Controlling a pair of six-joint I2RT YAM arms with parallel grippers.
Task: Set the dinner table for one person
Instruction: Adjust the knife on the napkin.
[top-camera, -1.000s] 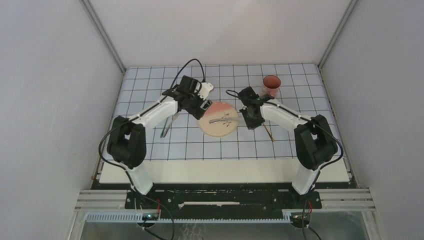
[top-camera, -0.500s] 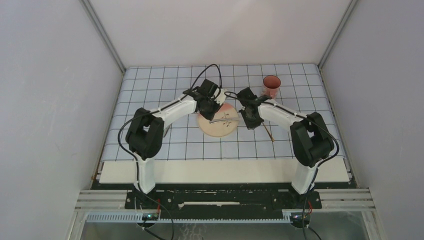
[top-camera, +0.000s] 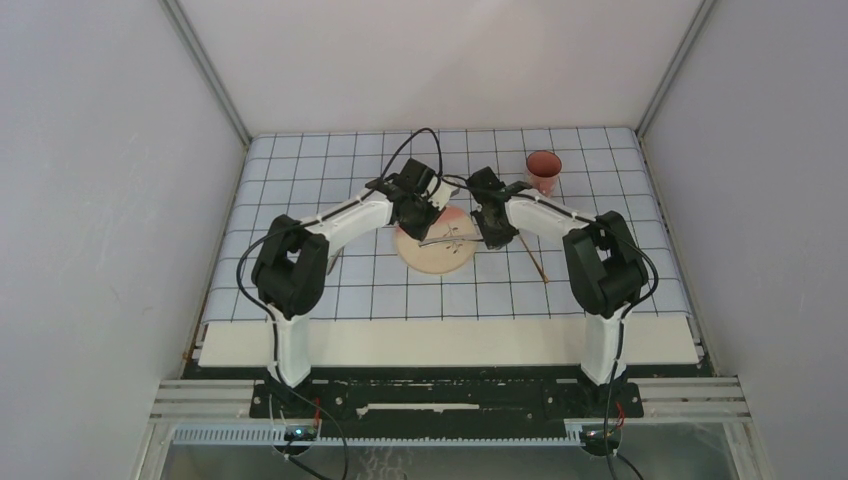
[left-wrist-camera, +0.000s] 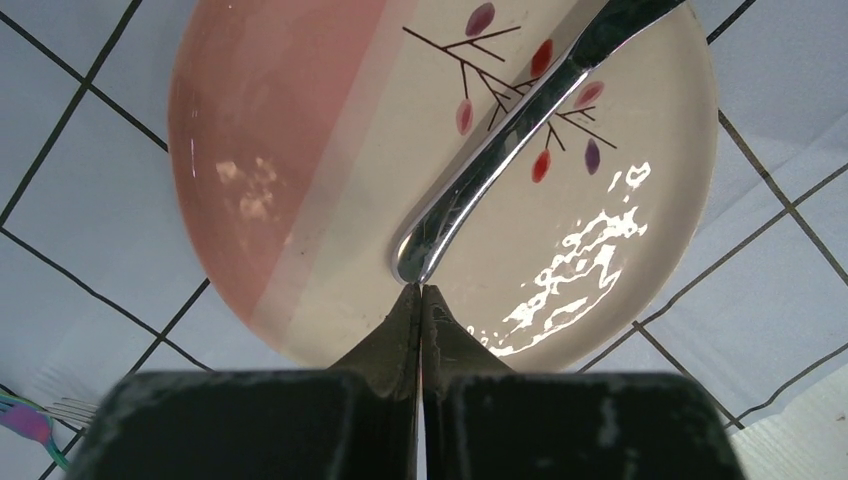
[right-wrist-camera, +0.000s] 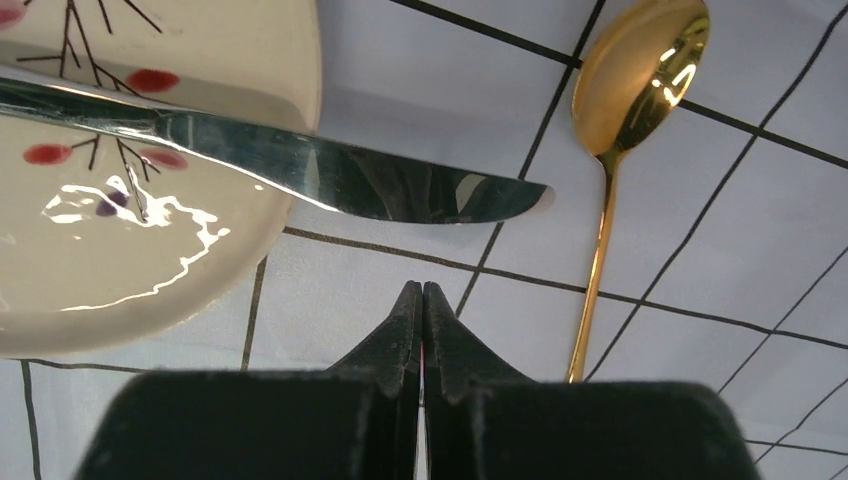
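Peeking past the left claw, a fork, mostly out of frame.

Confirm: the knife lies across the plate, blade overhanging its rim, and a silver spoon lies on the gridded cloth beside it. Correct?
One error: the spoon is gold, not silver, as the right wrist view shows. The knife does lie across the plate, blade overhanging its rim, the spoon on the gridded cloth beside it.

One plate, one knife, one spoon, one cup, two forks.
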